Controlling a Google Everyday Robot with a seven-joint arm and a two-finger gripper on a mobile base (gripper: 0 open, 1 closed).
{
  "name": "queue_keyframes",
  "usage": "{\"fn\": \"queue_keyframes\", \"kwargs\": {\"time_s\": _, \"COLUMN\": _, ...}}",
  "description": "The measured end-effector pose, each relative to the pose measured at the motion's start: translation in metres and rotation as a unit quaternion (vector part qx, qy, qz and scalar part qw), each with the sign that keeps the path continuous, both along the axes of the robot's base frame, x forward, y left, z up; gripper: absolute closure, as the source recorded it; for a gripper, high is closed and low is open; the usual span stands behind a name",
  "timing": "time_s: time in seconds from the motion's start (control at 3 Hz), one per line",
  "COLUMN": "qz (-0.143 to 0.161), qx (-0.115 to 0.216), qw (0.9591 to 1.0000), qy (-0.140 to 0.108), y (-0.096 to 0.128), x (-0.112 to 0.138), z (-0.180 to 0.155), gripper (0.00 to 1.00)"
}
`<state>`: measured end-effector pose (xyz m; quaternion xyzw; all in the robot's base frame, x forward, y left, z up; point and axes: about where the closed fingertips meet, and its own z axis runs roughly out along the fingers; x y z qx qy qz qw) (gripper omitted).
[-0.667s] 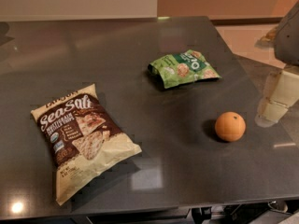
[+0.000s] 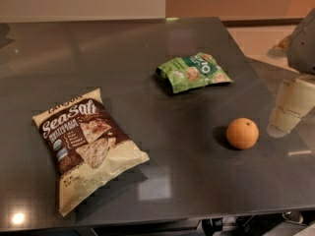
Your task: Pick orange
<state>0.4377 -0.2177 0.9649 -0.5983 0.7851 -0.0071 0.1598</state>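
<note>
Camera view: claw (image 2: 291,108) nr orange (image 2: 242,133), not touching.

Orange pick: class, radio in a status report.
Hand at frame right, beside orange, not touching. Orange on table, unheld. Green bag, brown bag lie clear of path.

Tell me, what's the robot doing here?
A robot is meant to pick up the orange. Its gripper hangs at the right, close beside the orange but not touching it. The orange sits on the dark table, not yet picked. A chip bag and a green bag lie farther left.
</note>
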Motion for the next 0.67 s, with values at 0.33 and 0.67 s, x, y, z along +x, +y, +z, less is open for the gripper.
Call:
{"fn": "queue_keyframes", "kwargs": {"time_s": 0.33, "qz": 0.005, "qx": 0.035, "qw": 0.9992, "qy": 0.019, "y": 0.002, "x": -0.003, "z": -0.021, "gripper": 0.00}}
{"fn": "queue_keyframes", "kwargs": {"time_s": 0.67, "qz": 0.018, "qx": 0.070, "qw": 0.9969, "qy": 0.034, "y": 0.009, "x": -0.010, "z": -0.044, "gripper": 0.00}}
